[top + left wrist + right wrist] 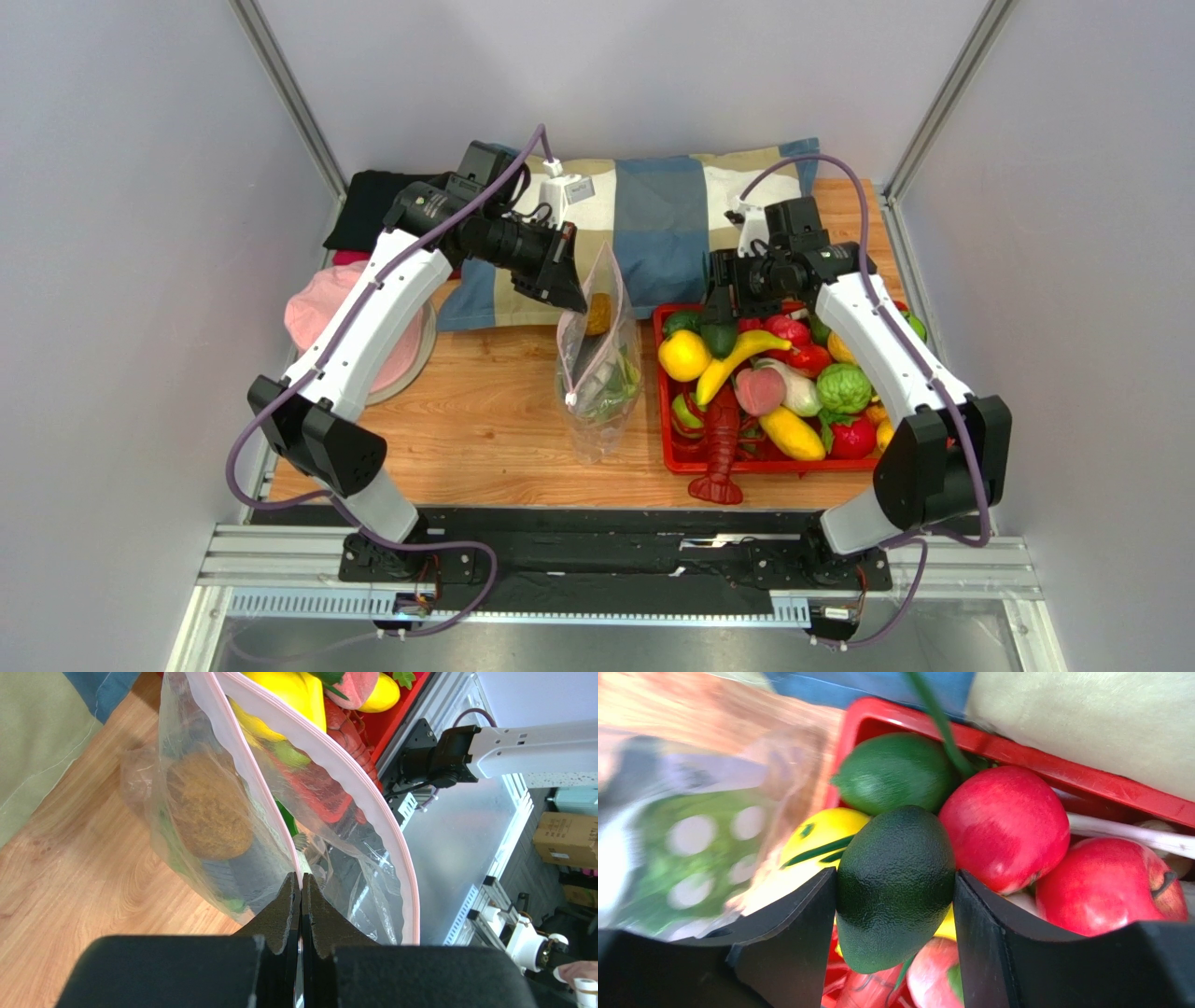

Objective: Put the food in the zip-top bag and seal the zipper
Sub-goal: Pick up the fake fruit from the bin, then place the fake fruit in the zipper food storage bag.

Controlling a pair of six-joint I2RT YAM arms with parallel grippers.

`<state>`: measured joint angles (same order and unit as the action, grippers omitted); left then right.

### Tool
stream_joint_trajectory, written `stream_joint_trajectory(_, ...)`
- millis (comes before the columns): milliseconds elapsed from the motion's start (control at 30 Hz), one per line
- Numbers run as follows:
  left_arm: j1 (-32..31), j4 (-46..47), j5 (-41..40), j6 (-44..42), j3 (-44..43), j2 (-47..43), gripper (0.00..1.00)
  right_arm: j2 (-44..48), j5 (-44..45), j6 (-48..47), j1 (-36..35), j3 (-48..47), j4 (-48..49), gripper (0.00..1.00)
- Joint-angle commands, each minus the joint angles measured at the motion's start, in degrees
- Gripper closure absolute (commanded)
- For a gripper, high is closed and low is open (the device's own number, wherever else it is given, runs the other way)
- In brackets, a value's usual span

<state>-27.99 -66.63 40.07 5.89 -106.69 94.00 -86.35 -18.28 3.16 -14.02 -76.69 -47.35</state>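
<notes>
Left wrist view: the left gripper (300,882) is clenched on the near end of the zip-top bag (210,854), pinching the rim of one side only. From the far end the pink strips bow apart, so the mouth gapes upward. The line of the zipper runs away from the gripper toward the arm bases, and the body sags down to the counter (77,875). A brown round fruit (209,805) lies inside, with something green and something grey beneath it.

In the right wrist view, the right gripper (896,913) grasps the dark green avocado (894,861) across its narrow width. The avocado's long axis lies along the fingers, tilted slightly, and it sits low over the other fruit in the red tray (1025,750). The bag lies just beside the tray's left wall. Farthest off is the checked pillow (659,210).

Two risks stand out. The bag is held at one point only, so its floppy mouth may fold shut, or the avocado may catch the rim and pull the film from the left gripper. The avocado's smooth, rounded skin could also swivel or slip out during the carry.
</notes>
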Motion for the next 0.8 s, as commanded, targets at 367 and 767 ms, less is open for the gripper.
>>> stream_joint_trajectory(367,-1.3,1.5,9.4,1.2,-5.8,0.0,1.00,18.8,-12.7,16.5,-5.5,-6.8,29.6,1.00)
stream_joint_trajectory(767,-1.5,3.6,10.7,5.5,-3.3,-0.2,1.00,21.0,-10.0,16.4,-19.1,-0.1,39.2,1.00)
